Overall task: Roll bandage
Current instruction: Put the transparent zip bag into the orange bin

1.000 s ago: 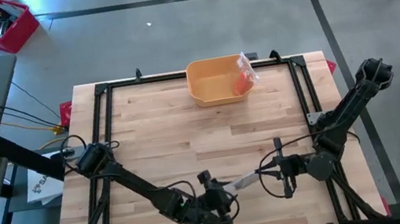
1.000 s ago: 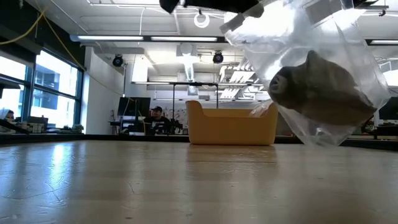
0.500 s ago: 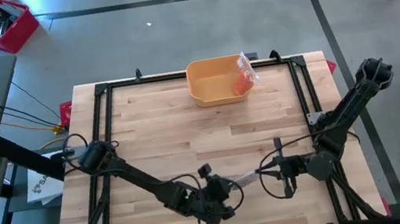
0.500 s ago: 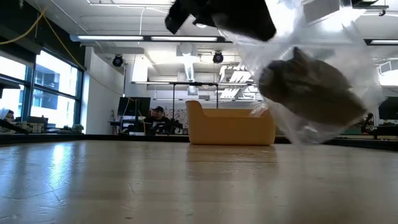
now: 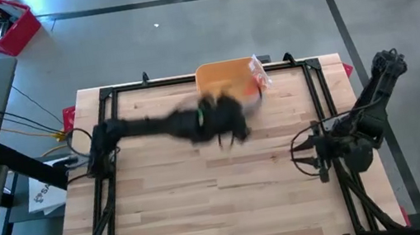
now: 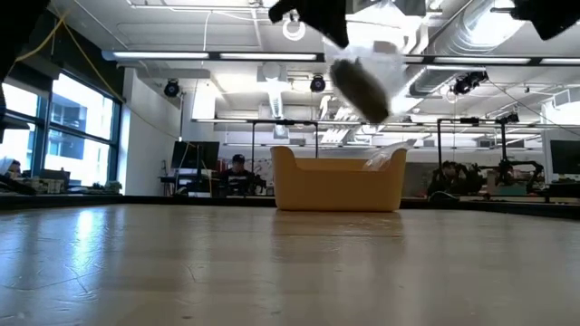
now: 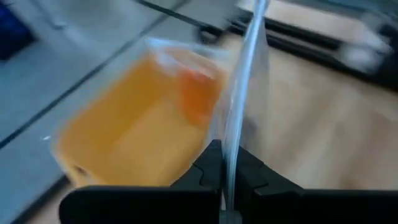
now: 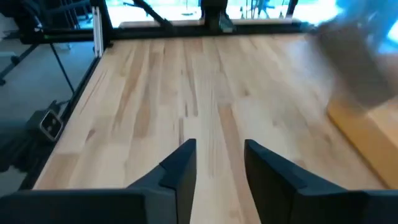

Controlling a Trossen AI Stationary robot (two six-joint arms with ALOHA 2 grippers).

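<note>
The left gripper (image 5: 232, 124) is clamped on a clear plastic bag (image 5: 244, 111) and hangs in the air over the pale wooden table (image 5: 205, 193), just beside the orange plastic bin (image 5: 221, 78) at the far edge; the right gripper (image 5: 305, 151) waits empty near the table's right side. From the low view, the bag dangles high above the tabletop with a dark bandage roll (image 6: 365, 86) inside, in front of the bin. The left wrist view shows the bag's thin edge pinched between closed fingers (image 7: 208, 167), the bin beyond. In the right wrist view, the fingers (image 8: 180, 169) stand apart over bare wood.
</note>
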